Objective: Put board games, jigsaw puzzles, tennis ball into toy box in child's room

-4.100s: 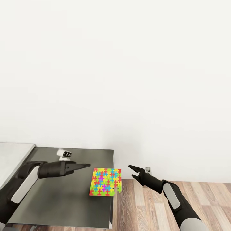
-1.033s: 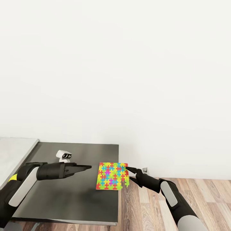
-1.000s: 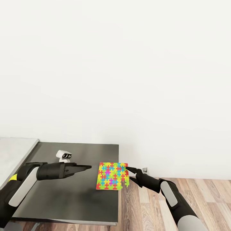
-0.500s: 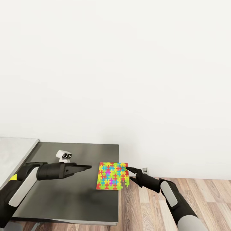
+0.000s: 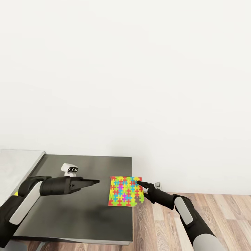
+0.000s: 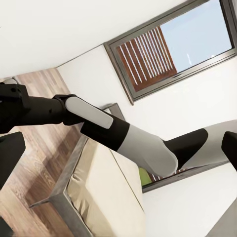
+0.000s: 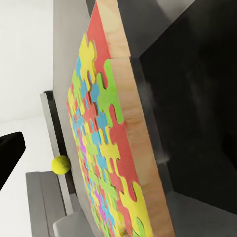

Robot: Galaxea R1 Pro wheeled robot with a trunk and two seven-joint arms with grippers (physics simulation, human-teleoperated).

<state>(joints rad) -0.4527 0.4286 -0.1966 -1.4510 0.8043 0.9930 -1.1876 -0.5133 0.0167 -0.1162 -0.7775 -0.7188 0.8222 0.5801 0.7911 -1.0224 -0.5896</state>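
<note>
beside table (image 5: 69, 216) edge, jigsaw puzzle (image 5: 124, 191)

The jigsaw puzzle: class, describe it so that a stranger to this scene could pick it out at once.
Find the dark grey table section against the white wall. At its edge nearest the wood floor lies the jigsaw puzzle, overhanging slightly, with the right gripper at its corner. It is a thin flat square of bright interlocking pieces, unlike the small white robot figure further back.

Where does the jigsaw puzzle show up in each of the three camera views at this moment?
Head view: the jigsaw puzzle lies at the dark table section's right edge, overhanging it, by the right gripper.
Left wrist view: not in it.
Right wrist view: the puzzle runs across the picture, seen edge-on and close.
Shared landmark: the dark table section.
</note>
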